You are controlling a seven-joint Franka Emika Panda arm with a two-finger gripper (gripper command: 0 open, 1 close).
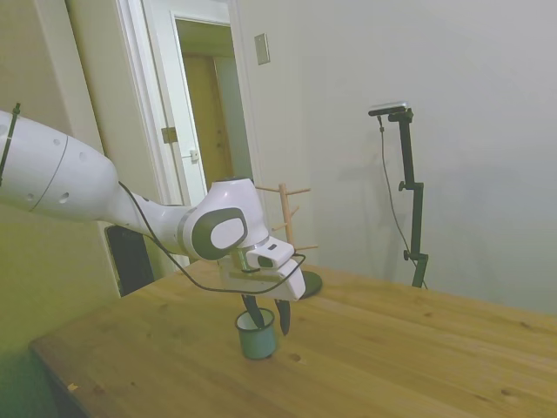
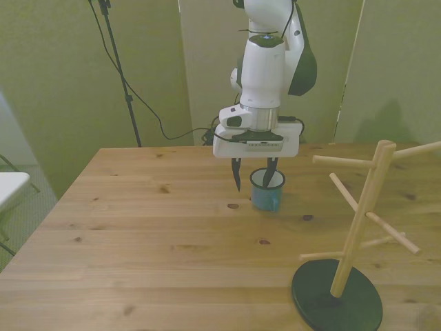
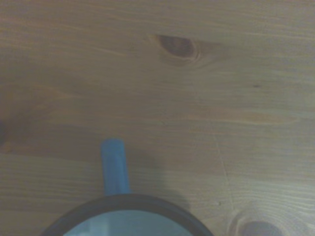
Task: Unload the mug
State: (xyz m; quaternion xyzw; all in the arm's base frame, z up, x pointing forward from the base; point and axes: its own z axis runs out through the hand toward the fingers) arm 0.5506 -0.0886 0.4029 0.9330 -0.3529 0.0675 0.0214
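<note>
The mug (image 2: 267, 195) is small and light blue with a dark rim, and it stands upright on the wooden table (image 2: 138, 227). My gripper (image 2: 253, 181) hangs right over it, open. One finger dips at or just inside the rim, while the other sits outside the mug wall toward the front view's left. The side view shows the mug (image 1: 257, 338) under the gripper (image 1: 267, 324), with one dark finger reaching into its mouth. In the wrist view the mug's rim (image 3: 123, 204) and blue handle (image 3: 114, 164) show close up over the wood.
A wooden mug tree (image 2: 358, 227) with bare pegs stands on a black round base (image 2: 336, 300) at the front view's right, near the table's front edge. In the side view it is behind the arm, as the mug tree (image 1: 285, 218).
</note>
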